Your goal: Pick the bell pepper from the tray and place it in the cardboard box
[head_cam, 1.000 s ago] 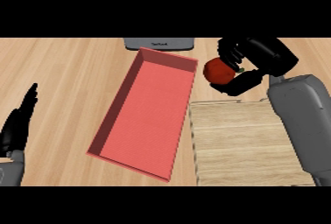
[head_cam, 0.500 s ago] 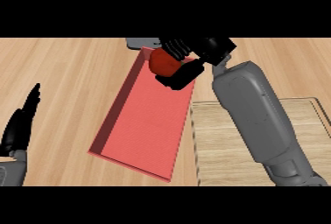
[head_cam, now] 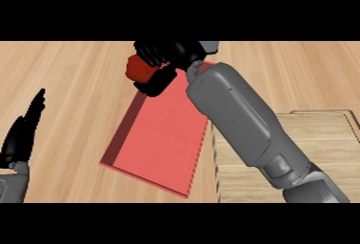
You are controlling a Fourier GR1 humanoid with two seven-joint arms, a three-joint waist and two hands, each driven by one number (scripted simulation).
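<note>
Two hands in view. Far left, lower-left of frame: left hand (head_cam: 22, 133), fingers straight and pointing up, holding nothing, resting near the edge. Centre: red cardboard box, long and shallow, running diagonally from upper centre down to lower centre, nothing visible lying in it. Upper centre: right hand (head_cam: 167, 59), fingers curled round the bell pepper (head_cam: 141, 69), a red lump partly hidden by the hand, sitting over the box's top-left corner and above the wooden counter (head_cam: 70, 81). Right of the box: grey right forearm (head_cam: 239, 124) crosses diagonally, covering part of the tray, a pale wooden thing at mid-right to lower-right. So the pepper is held, and already at the box, over its top-left edge. Risks, as judgement: the pepper sticks out left of the fingers, so it may slip during the last move over the box; the hand hides part of the box's far rim, so the hand or pepper could clip that rim; letting go early would drop it on rim or counter.
</note>
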